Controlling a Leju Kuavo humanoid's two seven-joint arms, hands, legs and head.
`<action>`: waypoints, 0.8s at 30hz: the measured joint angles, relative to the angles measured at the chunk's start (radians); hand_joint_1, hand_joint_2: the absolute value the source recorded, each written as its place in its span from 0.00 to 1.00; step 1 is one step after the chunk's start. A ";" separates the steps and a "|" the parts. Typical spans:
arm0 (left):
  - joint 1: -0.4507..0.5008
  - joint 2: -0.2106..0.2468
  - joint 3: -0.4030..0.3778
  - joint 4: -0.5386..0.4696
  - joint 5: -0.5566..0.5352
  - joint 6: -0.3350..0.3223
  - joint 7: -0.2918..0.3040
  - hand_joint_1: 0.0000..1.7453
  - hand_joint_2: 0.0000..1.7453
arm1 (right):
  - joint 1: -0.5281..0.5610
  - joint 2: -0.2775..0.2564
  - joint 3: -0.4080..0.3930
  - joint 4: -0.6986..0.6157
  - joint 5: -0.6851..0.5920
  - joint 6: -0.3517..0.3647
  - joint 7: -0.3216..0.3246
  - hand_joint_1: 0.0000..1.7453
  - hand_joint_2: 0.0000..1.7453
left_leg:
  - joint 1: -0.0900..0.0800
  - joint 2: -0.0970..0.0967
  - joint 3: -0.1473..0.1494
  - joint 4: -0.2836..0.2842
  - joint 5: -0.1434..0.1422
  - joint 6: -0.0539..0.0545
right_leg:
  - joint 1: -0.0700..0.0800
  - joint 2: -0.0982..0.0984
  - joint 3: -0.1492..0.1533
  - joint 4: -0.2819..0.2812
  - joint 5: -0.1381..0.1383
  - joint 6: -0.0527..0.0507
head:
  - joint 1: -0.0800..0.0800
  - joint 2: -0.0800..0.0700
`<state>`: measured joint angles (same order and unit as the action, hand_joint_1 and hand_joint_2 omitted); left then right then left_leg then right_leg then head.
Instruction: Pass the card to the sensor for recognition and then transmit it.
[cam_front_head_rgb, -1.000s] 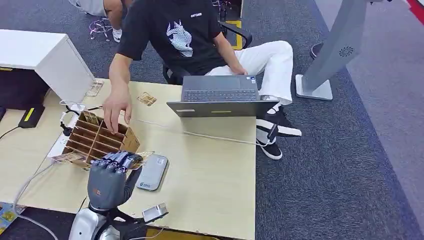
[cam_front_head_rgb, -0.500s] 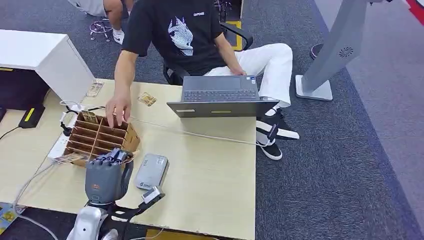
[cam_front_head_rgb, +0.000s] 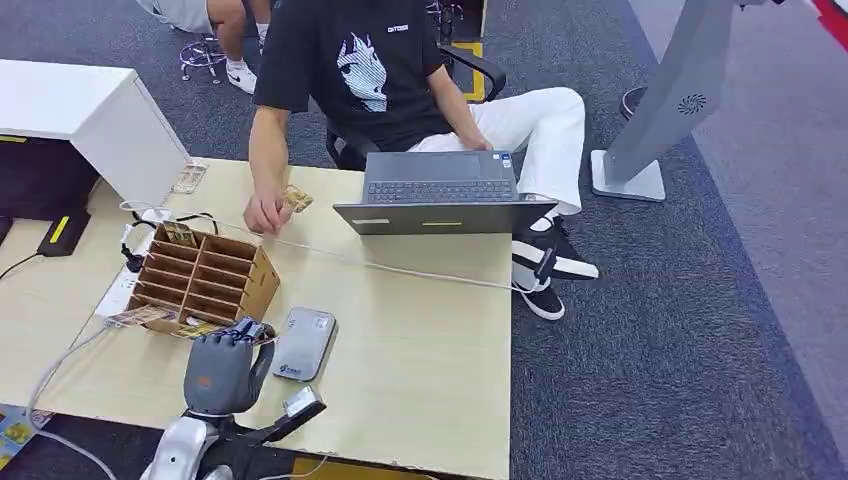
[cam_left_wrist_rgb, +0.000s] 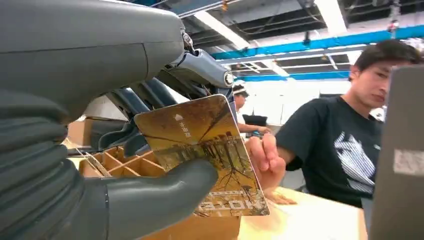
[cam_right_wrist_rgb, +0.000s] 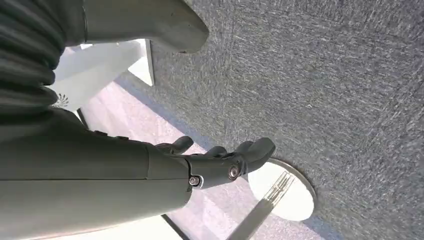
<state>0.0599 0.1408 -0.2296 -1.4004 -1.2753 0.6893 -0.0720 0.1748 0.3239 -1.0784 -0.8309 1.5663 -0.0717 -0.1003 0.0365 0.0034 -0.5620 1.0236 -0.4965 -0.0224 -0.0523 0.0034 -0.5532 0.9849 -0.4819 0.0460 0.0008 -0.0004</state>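
The card (cam_left_wrist_rgb: 205, 150) is pinched in the left robot hand (cam_front_head_rgb: 222, 368), just beside the grey sensor (cam_front_head_rgb: 303, 343). It should be lowered flat over the sensor, the pinch kept firm.

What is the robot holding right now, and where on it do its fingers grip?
The left hand holds a card, pinched near one edge between thumb and fingers. The right hand holds nothing.

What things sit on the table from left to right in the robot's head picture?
Cardboard box → robot's left hand holding a card → grey sensor → laptop.
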 joint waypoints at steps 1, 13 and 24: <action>0.000 0.000 0.001 0.004 -0.003 0.000 -0.010 1.00 1.00 | -0.001 0.000 -0.003 0.000 0.000 -0.001 0.000 0.00 1.00 | 0.000 0.000 0.000 0.000 0.000 0.000 | 0.000 0.000 0.000 0.000 0.000 0.000 | 0.000 0.000; -0.004 -0.001 0.007 0.026 -0.019 0.000 -0.027 1.00 1.00 | -0.005 0.003 -0.019 0.002 0.000 -0.005 -0.005 0.00 1.00 | 0.000 0.000 0.000 0.000 0.000 0.000 | 0.000 0.000 0.000 0.000 0.000 0.000 | 0.000 0.000; -0.038 -0.012 0.007 0.142 0.024 0.001 -0.032 1.00 1.00 | -0.007 0.004 -0.019 0.005 0.000 -0.010 -0.011 0.00 1.00 | 0.000 0.000 0.000 0.000 0.000 0.000 | 0.000 0.000 0.000 0.000 0.000 0.000 | 0.000 0.000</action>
<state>0.0214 0.1289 -0.2224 -1.2584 -1.2512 0.6905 -0.1038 0.1682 0.3277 -1.0975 -0.8263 1.5663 -0.0813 -0.1118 0.0364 0.0032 -0.5619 1.0236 -0.4966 -0.0224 -0.0523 0.0033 -0.5531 0.9849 -0.4819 0.0460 0.0008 -0.0004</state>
